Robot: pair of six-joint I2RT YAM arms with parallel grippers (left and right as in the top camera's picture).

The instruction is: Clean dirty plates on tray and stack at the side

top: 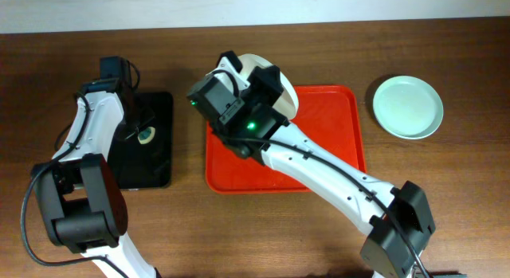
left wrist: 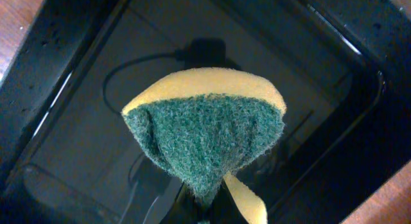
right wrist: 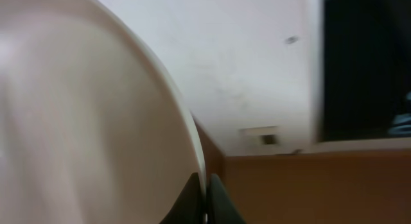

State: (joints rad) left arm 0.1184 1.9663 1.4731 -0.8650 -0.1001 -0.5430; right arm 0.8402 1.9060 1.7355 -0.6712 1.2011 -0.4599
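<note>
My right gripper is shut on the rim of a white plate and holds it tilted on edge over the back left of the red tray. In the right wrist view the two fingers pinch the plate's rim. A second pale-mint plate lies flat on the table to the right of the tray. No third plate shows. My left gripper is shut on a yellow sponge with a green scouring face and holds it above the black tray.
The black tray stands left of the red tray, a narrow gap between them. My right arm crosses the red tray diagonally and hides much of its floor. A white wall runs along the table's back edge.
</note>
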